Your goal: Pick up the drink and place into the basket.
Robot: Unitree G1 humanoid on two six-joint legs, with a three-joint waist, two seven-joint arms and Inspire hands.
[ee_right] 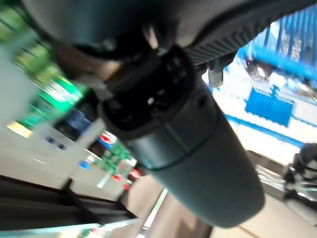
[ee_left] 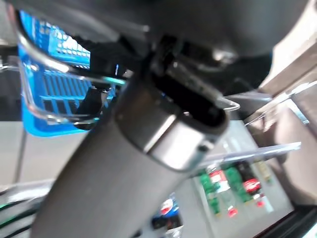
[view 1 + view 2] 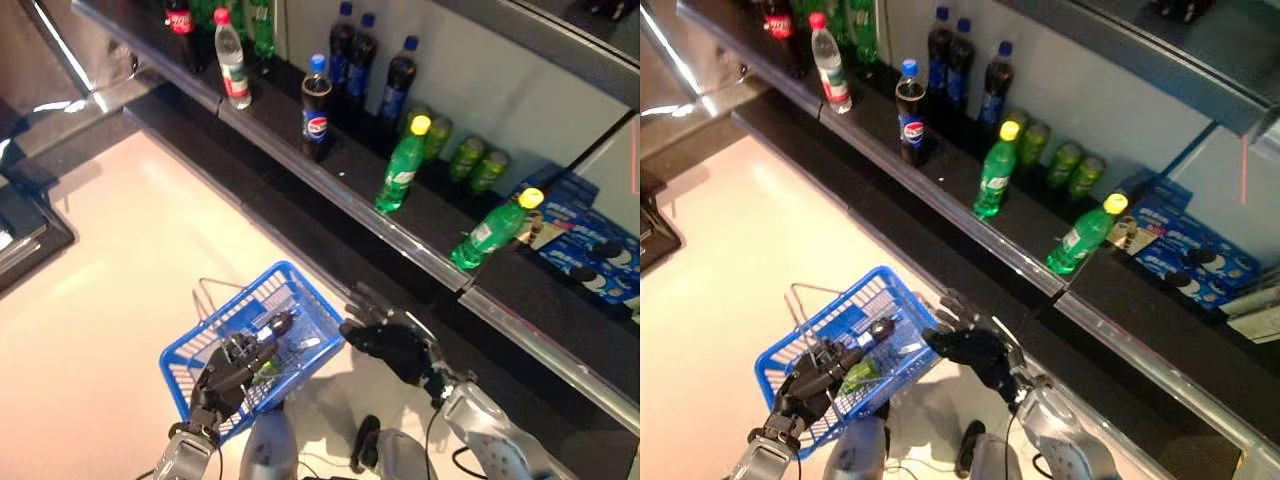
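A blue plastic basket (image 3: pixel 300 288) hangs low in front of me over the pale floor. My left hand (image 3: pixel 228 372) is over its near side with its fingers curled round the basket's handle. Inside lie a green bottle (image 3: pixel 862 372) and a dark bottle (image 3: pixel 277 325). My right hand (image 3: pixel 388 343) hovers just right of the basket's rim, fingers relaxed and holding nothing. More drinks stand on the dark shelf: a cola bottle (image 3: pixel 316 108) with a blue cap, a green bottle (image 3: pixel 402 166) with a yellow cap, and another green bottle (image 3: pixel 492 230).
The shelf edge (image 3: pixel 400 240) runs diagonally just beyond the basket. On it also stand a clear bottle (image 3: pixel 232 60) with a red cap, dark bottles (image 3: pixel 398 88), green cans (image 3: pixel 478 162) and blue snack boxes (image 3: pixel 590 245). The basket's second metal handle (image 3: pixel 214 291) sticks out at its left.
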